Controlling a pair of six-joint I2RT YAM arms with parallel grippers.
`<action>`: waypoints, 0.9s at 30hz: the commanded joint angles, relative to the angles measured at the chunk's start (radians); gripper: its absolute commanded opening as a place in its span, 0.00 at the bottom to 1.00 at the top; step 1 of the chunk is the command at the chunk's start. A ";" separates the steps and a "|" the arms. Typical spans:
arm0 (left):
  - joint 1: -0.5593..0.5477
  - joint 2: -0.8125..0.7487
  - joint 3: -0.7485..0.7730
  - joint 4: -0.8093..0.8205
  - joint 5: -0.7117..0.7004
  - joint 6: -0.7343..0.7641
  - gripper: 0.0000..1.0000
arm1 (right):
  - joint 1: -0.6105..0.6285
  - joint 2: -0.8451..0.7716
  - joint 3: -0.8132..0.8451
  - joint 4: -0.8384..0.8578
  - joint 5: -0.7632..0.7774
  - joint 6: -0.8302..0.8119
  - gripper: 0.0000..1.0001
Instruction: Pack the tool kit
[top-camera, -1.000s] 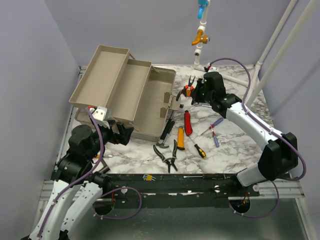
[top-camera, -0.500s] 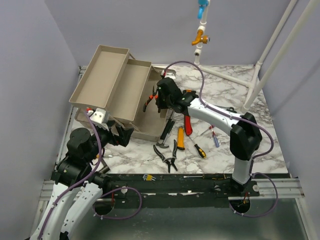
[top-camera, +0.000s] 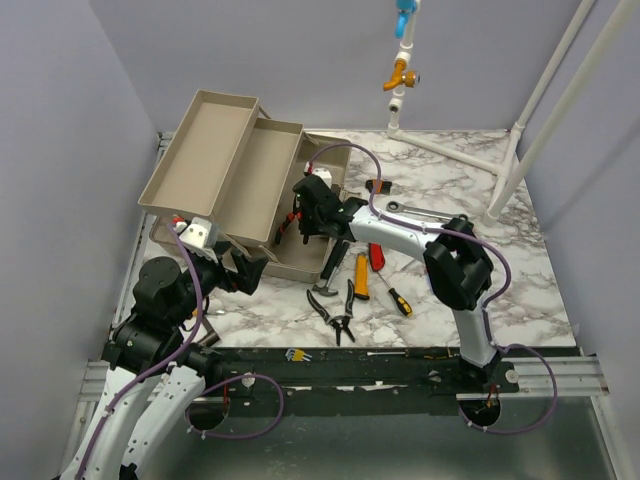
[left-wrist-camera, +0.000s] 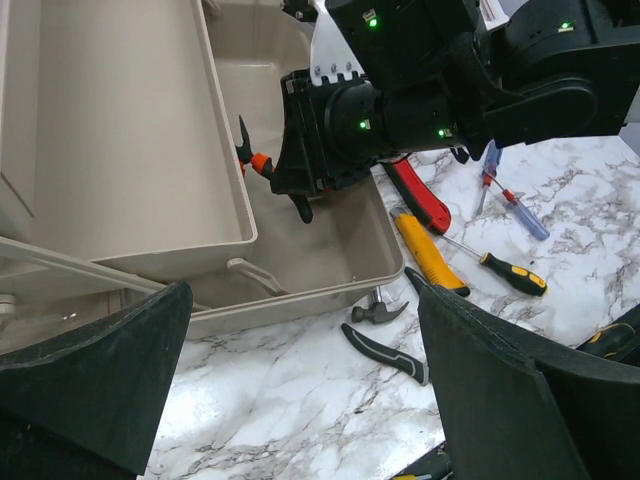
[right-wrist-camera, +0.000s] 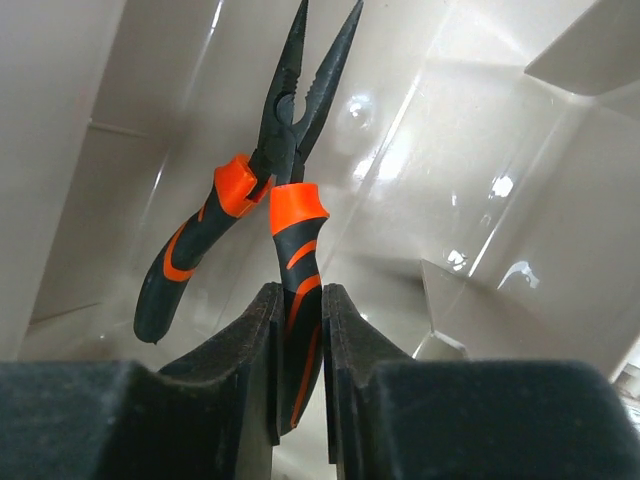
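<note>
The right gripper (right-wrist-camera: 300, 300) pinches one orange-and-black handle of the pliers (right-wrist-camera: 288, 140) between its jaws. The other handle splays free to the left, and the nose points away from the fingers, down into the deep bottom compartment of the open toolbox (right-wrist-camera: 470, 130). The left gripper (left-wrist-camera: 300, 395) is spread wide and holds nothing, just in front of the box, near the hammer (left-wrist-camera: 378, 312) on the marble table (left-wrist-camera: 570, 215).

One open beige toolbox (top-camera: 240, 180) sits at the table's (top-camera: 520, 280) left edge. One orange-handled pliers (right-wrist-camera: 290, 190). One hammer (top-camera: 326, 284). One black pliers (top-camera: 335, 318). Two utility knives (top-camera: 361, 277), yellow and red. Four screwdrivers (left-wrist-camera: 512, 274). One wrench (top-camera: 412, 209). One hex key set (top-camera: 295, 353) lies at the near edge.
</note>
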 joint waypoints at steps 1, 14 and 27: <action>0.002 -0.013 -0.010 0.021 0.018 0.002 0.98 | 0.006 -0.009 -0.029 0.101 -0.021 0.020 0.25; 0.002 0.041 -0.007 0.013 0.052 -0.002 0.99 | 0.007 -0.239 -0.116 0.038 0.145 -0.064 0.45; 0.002 0.071 -0.002 0.011 0.123 0.008 0.99 | -0.021 -0.572 -0.462 0.001 0.330 -0.088 0.68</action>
